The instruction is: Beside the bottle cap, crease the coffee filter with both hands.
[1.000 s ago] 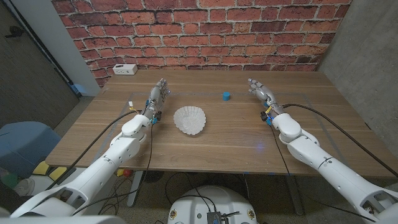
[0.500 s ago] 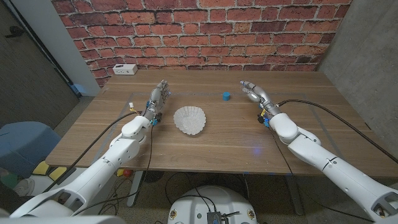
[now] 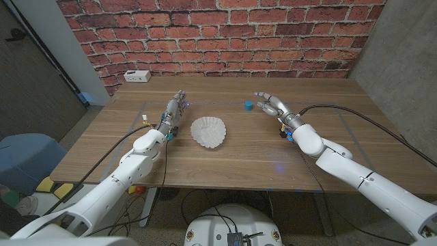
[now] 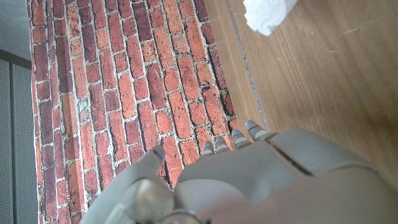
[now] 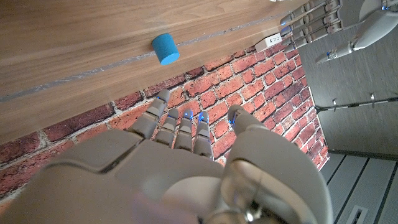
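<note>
Centrally, coffee filter (image 3: 208, 130) lies between both apart, empty robot hands.

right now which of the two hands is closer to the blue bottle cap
The right hand: its fingers reach almost to the blue bottle cap. The left hand is beyond the coffee filter, farther off.
</note>
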Controlling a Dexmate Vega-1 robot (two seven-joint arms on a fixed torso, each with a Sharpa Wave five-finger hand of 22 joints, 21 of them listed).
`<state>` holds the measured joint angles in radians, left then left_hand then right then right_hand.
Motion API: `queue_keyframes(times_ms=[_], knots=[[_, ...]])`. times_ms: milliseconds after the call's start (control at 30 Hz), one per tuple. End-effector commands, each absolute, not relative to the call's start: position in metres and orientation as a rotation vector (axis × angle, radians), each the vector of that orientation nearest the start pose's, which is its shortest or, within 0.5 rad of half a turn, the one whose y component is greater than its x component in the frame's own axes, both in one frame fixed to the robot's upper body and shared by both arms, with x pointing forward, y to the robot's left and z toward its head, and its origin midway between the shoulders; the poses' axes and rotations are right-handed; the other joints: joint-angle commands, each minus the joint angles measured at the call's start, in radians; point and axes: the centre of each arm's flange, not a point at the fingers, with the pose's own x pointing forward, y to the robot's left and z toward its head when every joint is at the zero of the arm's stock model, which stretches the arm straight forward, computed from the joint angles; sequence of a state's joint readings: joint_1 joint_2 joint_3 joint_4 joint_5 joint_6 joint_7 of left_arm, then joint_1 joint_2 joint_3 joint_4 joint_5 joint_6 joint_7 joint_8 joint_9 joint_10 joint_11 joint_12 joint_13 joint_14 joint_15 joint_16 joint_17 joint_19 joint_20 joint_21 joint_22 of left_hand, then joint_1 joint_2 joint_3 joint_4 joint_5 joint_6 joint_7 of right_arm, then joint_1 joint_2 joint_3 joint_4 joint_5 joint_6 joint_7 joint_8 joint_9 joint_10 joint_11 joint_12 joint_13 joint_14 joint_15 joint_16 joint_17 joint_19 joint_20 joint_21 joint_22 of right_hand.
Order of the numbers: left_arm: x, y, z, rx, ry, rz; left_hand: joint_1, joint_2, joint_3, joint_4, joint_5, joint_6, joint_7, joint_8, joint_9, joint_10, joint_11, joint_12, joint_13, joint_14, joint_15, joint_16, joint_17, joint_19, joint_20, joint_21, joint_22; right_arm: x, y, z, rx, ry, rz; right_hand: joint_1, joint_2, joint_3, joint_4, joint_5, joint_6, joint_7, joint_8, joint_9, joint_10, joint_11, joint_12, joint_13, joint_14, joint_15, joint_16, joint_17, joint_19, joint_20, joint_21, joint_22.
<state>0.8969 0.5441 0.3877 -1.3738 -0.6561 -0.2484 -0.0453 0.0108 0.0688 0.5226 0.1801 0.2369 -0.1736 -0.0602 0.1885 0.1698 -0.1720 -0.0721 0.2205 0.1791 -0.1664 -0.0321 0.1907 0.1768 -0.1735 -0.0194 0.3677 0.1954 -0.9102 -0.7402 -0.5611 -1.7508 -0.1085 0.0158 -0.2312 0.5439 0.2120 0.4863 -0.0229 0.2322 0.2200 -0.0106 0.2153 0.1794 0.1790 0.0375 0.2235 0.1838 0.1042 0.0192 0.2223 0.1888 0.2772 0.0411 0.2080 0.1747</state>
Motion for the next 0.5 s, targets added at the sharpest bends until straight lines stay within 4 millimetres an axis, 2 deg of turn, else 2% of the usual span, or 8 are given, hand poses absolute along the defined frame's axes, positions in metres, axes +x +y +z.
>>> queue_keyframes(times_ms=[33, 167, 300, 400, 433, 467, 500], knots=[[0.636, 0.276, -0.055, -0.010, -0.536, -0.276, 0.005, 0.086, -0.002, -0.001, 0.006, -0.145, 0.001, -0.002, 0.005, -0.147, 0.006, -0.006, 0.005, -0.172, -0.004, -0.002, 0.001, -0.048, 0.008, -0.002, -0.001, 0.567, -0.180, -0.026, -1.027, -0.750, 0.148, 0.018, 0.002, 0.018, 0.001, -0.006, 0.015, -0.004, -0.001, 0.005, 0.010, -0.007, -0.001, 0.006, 0.009, -0.012, 0.006, 0.006, 0.007, -0.013, 0.009, 0.003], [0.633, 0.274, -0.057, -0.002, -0.537, -0.280, 0.006, 0.087, -0.003, -0.001, 0.007, -0.141, -0.002, -0.002, 0.005, -0.149, -0.010, -0.008, 0.005, -0.172, -0.006, -0.003, 0.001, -0.046, 0.006, -0.003, -0.001, 0.564, -0.173, -0.027, -1.069, -0.758, 0.168, 0.028, 0.003, 0.034, 0.004, -0.011, 0.027, -0.009, -0.001, 0.005, 0.014, -0.014, -0.003, 0.006, 0.013, -0.022, 0.007, 0.009, 0.009, -0.013, 0.008, 0.003], [0.630, 0.274, -0.060, 0.003, -0.536, -0.280, 0.006, 0.088, -0.004, -0.002, 0.007, -0.139, -0.003, -0.002, 0.005, -0.148, 0.001, -0.009, 0.005, -0.171, -0.007, -0.004, 0.001, -0.044, 0.005, -0.003, -0.001, 0.560, -0.166, -0.029, -1.117, -0.773, 0.181, 0.035, 0.003, 0.045, 0.007, -0.014, 0.037, -0.010, 0.000, 0.006, 0.022, -0.015, -0.002, 0.006, 0.017, -0.028, 0.009, 0.011, 0.013, -0.013, 0.009, 0.003], [0.627, 0.274, -0.062, 0.003, -0.537, -0.277, 0.007, 0.088, -0.005, -0.002, 0.008, -0.139, -0.005, -0.003, 0.005, -0.152, -0.007, -0.012, 0.005, -0.171, -0.008, -0.005, 0.001, -0.044, 0.005, -0.004, -0.001, 0.557, -0.162, -0.030, -1.146, -0.780, 0.191, 0.040, 0.003, 0.052, 0.009, -0.017, 0.043, -0.012, 0.001, 0.006, 0.025, -0.019, -0.002, 0.006, 0.020, -0.030, 0.010, 0.012, 0.016, -0.015, 0.010, 0.003], [0.627, 0.274, -0.062, 0.004, -0.538, -0.277, 0.007, 0.088, -0.005, -0.002, 0.008, -0.139, -0.005, -0.003, 0.005, -0.149, 0.000, -0.011, 0.005, -0.171, -0.008, -0.005, 0.001, -0.044, 0.004, -0.004, -0.001, 0.556, -0.161, -0.030, -1.160, -0.778, 0.193, 0.042, 0.003, 0.055, 0.009, -0.017, 0.045, -0.012, 0.001, 0.006, 0.028, -0.019, -0.002, 0.006, 0.022, -0.033, 0.011, 0.013, 0.016, -0.015, 0.010, 0.004], [0.625, 0.274, -0.063, 0.006, -0.538, -0.277, 0.007, 0.088, -0.006, -0.001, 0.008, -0.140, -0.005, -0.004, 0.005, -0.152, -0.007, -0.013, 0.005, -0.173, -0.008, -0.005, 0.001, -0.045, 0.004, -0.005, -0.001, 0.555, -0.159, -0.030, -1.173, -0.778, 0.195, 0.043, 0.003, 0.057, 0.010, -0.018, 0.046, -0.012, 0.001, 0.006, 0.031, -0.019, -0.002, 0.006, 0.024, -0.033, 0.012, 0.013, 0.016, -0.016, 0.010, 0.004], [0.624, 0.274, -0.063, 0.008, -0.539, -0.276, 0.007, 0.088, -0.006, -0.002, 0.009, -0.138, -0.006, -0.004, 0.004, -0.155, 0.002, -0.015, 0.005, -0.173, -0.011, -0.006, 0.001, -0.044, 0.004, -0.005, -0.001, 0.554, -0.158, -0.030, -1.185, -0.780, 0.197, 0.045, 0.003, 0.059, 0.010, -0.019, 0.047, -0.012, 0.001, 0.006, 0.031, -0.020, -0.002, 0.006, 0.023, -0.034, 0.012, 0.013, 0.016, -0.016, 0.010, 0.004]])
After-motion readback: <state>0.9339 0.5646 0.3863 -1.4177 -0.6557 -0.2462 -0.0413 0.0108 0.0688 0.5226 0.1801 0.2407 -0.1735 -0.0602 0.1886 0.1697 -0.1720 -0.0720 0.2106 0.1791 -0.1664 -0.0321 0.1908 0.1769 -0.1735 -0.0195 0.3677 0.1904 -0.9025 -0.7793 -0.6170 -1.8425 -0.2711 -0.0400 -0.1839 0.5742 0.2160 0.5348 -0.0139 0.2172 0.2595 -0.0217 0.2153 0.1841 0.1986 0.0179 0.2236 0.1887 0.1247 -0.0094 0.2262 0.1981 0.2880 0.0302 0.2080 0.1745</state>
